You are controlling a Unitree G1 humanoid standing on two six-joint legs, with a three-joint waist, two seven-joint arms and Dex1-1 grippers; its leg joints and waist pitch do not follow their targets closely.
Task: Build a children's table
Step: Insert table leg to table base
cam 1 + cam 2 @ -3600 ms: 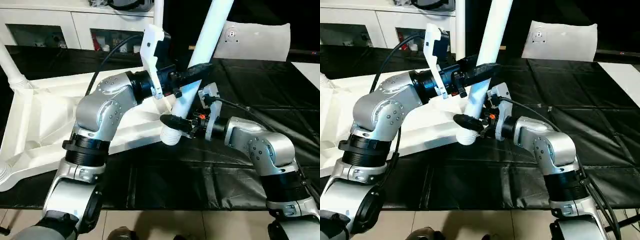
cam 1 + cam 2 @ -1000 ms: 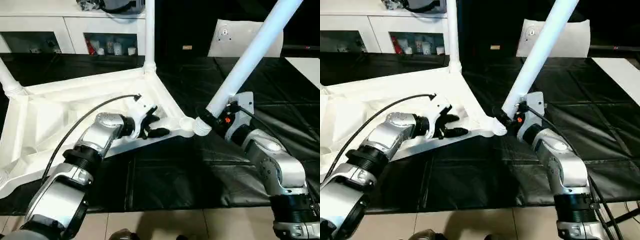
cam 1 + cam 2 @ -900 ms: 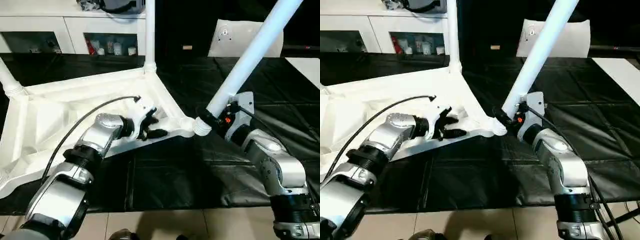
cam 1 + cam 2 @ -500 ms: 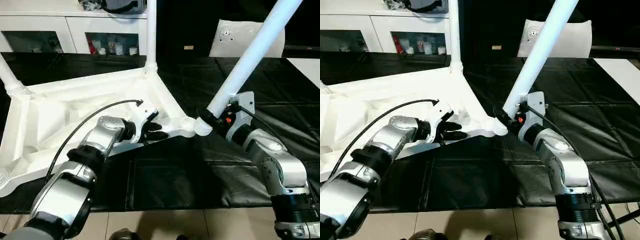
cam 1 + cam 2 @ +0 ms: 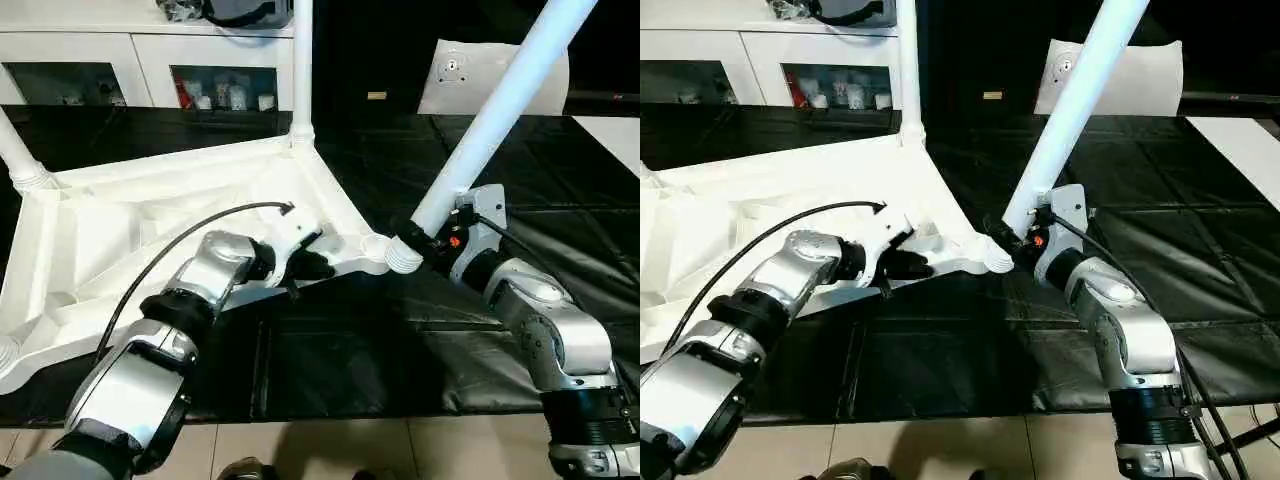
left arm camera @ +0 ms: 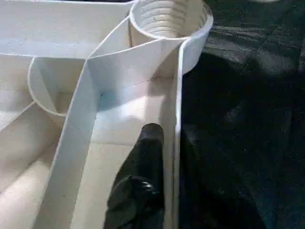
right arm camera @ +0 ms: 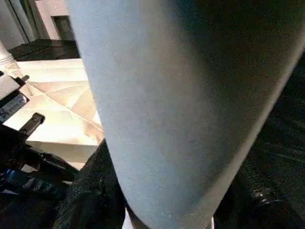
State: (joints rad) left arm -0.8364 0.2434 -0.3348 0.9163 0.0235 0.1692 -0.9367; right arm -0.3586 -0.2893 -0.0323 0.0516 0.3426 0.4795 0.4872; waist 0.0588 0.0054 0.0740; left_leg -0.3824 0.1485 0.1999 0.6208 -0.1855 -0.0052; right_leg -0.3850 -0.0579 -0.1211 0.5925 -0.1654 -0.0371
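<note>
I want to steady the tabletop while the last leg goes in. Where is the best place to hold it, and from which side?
Probably the thin upright side wall of the tabletop, just beside the empty corner socket, coming from the near open edge. The wall is narrow enough to pinch, one finger inside and one outside, as the left gripper does. This leaves the socket free for the leg in the right gripper.

The tabletop [image 5: 120, 220] is white moulded plastic, smooth with a soft sheen on its ribs. The leg [image 5: 500, 110] is the same white plastic, smooth and faintly glossy, ridged at its threaded end. The cover [image 5: 400, 360] on the counter is black sheet, creased, with a dull shine. The forearms [image 5: 540, 320] look like brushed silver metal.
</note>
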